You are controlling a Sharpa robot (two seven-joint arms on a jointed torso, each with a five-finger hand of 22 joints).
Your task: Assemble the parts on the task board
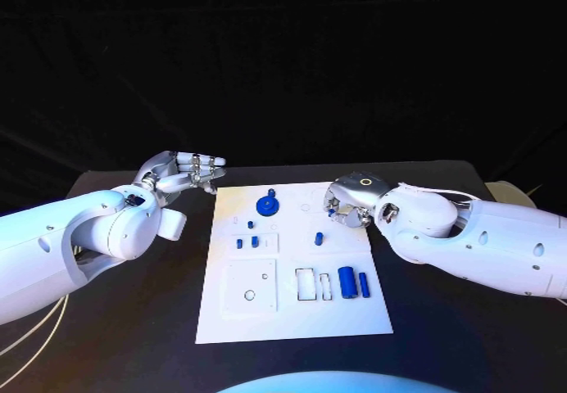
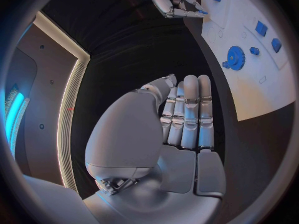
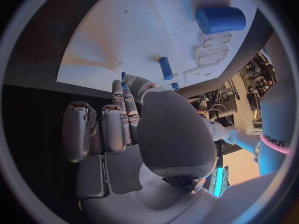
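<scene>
The white task board (image 1: 296, 315) lies mid-table. A blue gear (image 1: 269, 203) sits near its far edge, also seen in the left wrist view as the gear (image 2: 235, 58). A short blue peg (image 1: 318, 238) lies mid-board, with a thick blue cylinder (image 1: 347, 281) and a thin blue bar (image 1: 364, 283) nearer me. My right hand (image 1: 349, 201) reaches down at the board's far right part, its fingertips (image 2: 201, 12) above the surface. A small blue part (image 3: 123, 77) is pinched at those tips. My left hand (image 1: 183, 172) hovers off the board's far left corner, fingers (image 2: 190, 112) straight and holding nothing.
Small blue pieces (image 1: 246, 242) stand on a small rectangular plate on the board's left side. Outlined slots (image 1: 313, 284) lie beside the thick cylinder (image 3: 221, 19). Black table (image 1: 142, 327) surrounds the board on all sides.
</scene>
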